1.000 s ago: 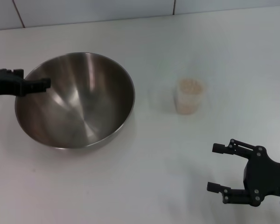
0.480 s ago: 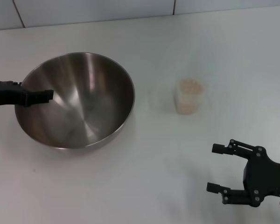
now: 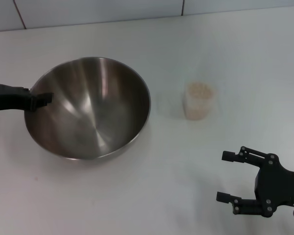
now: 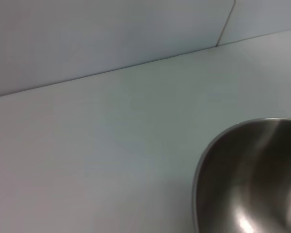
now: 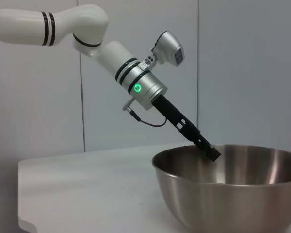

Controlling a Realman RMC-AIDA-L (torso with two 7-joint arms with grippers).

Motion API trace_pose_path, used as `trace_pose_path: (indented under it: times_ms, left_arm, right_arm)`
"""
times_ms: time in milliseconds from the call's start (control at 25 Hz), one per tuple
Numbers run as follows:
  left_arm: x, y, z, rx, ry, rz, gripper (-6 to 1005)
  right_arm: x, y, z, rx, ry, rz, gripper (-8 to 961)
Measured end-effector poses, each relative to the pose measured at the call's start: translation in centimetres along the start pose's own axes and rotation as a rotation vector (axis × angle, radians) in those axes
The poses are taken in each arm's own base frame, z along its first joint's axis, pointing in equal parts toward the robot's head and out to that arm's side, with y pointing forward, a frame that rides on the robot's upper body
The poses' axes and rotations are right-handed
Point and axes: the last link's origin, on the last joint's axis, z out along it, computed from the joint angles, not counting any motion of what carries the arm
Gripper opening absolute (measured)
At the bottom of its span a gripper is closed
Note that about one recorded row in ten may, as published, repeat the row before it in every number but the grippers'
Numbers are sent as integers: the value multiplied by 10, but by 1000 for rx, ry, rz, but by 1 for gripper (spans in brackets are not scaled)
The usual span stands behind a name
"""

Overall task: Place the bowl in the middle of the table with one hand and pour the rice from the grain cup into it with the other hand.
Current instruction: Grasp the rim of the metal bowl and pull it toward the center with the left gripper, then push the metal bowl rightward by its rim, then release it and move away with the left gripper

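The steel bowl (image 3: 90, 110) sits left of centre on the white table (image 3: 152, 196). My left gripper (image 3: 43, 97) reaches in from the left and is still closing at the bowl's left rim. The right wrist view shows that gripper (image 5: 211, 151) at the rim of the bowl (image 5: 233, 189). The left wrist view shows only part of the bowl (image 4: 252, 179). The clear grain cup (image 3: 199, 103) stands upright to the right of the bowl, filled with rice (image 3: 200, 90). My right gripper (image 3: 224, 176) is open and empty near the front right, well short of the cup.
Pale tiles (image 3: 98, 10) run along the table's far edge. Bare tabletop lies between the bowl and the cup and along the front.
The bowl has slid a little to the right, nudged by my left gripper at its rim. The right gripper and the cup have not moved.
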Motion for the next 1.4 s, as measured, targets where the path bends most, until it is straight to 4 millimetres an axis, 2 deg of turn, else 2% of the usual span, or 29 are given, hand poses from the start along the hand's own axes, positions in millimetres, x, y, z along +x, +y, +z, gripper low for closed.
trace_pose_path:
  times_ms: [120, 360, 600, 760, 800, 840, 880, 1000, 1080, 1160, 1400]
  left_arm:
    - [1, 0, 0, -2, -3, 5, 425]
    - [3, 3, 5, -17, -31, 19, 199]
    - [10, 5, 6, -44, -38, 18, 68]
    - [14, 6, 5, -56, -35, 18, 40]
    - [28, 7, 2, -84, -18, 14, 33]
    - [28, 7, 2, -84, -18, 14, 38]
    - [41, 10, 3, -108, -7, 17, 42]
    - [41, 10, 3, -108, -7, 17, 56]
    - [67, 19, 20, -155, 1, 55, 65]
    - [76, 24, 27, -164, 6, 81, 74]
    - [83, 27, 47, -138, -25, 112, 102]
  right_arm:
    - [0, 0, 0, 0, 0, -1, 830]
    - [0, 0, 0, 0, 0, 0, 831]
    - [0, 0, 0, 0, 0, 0, 830]
    - [0, 0, 0, -1, -1, -1, 830]
    - [-1, 0, 1, -2, -2, -4, 830]
    - [-1, 0, 1, -2, -2, -4, 830]
    - [-1, -1, 1, -2, -3, -6, 830]
    - [-1, -1, 2, -2, -2, -8, 831]
    - [-1, -1, 2, -2, -2, -8, 831]
    - [0, 0, 2, -1, -4, -7, 831]
    - [0, 1, 1, 0, -4, -5, 830]
